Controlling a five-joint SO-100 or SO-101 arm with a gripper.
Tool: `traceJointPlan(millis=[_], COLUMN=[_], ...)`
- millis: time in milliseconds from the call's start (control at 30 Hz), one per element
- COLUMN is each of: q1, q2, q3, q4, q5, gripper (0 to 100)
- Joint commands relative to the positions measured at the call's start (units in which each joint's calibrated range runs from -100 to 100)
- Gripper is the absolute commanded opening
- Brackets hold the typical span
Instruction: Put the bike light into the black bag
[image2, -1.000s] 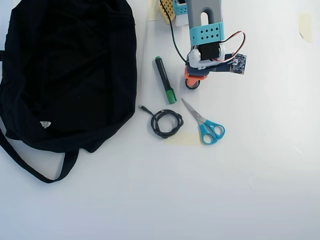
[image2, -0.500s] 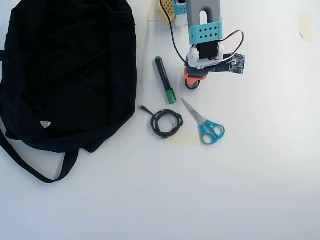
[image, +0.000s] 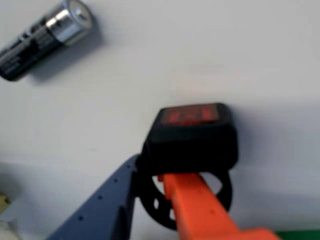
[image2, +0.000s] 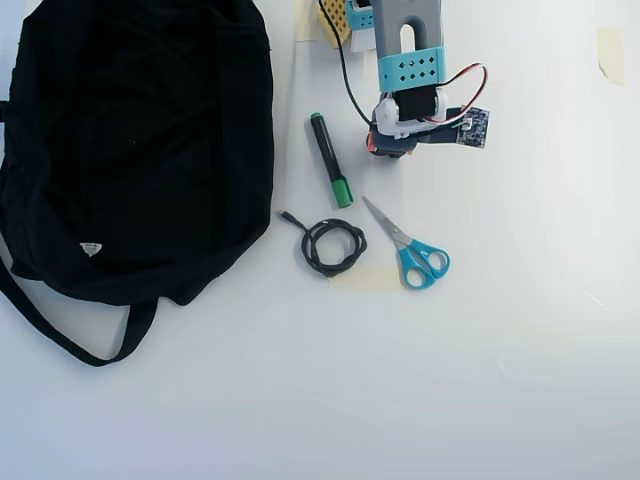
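The light (image: 192, 137) is seen held between the claw's (image: 150, 187) closed jaws in the wrist view, grasping apparently done; a carry to the bag (image2: 130, 150), far left overhead, is called for next.

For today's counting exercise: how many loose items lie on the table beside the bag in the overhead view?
3. The marker lies nearest the arm, the cable is coiled below it, and the scissors lie right of the cable. The arm may hide others: the wrist view shows a battery and bike light.

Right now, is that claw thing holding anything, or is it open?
Gripper: closed on the bike light, its fingers pinching the round strap under the black body.
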Motion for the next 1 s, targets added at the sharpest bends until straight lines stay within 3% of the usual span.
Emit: traceJointPlan(millis=[0, 967], q1=[-0.41, -0.41], q2=[-1.37, -1.37], q3=[-0.92, -14.76], q4=[0.87, 14.99], q5=[-0.24, -1.24], gripper=[2, 2])
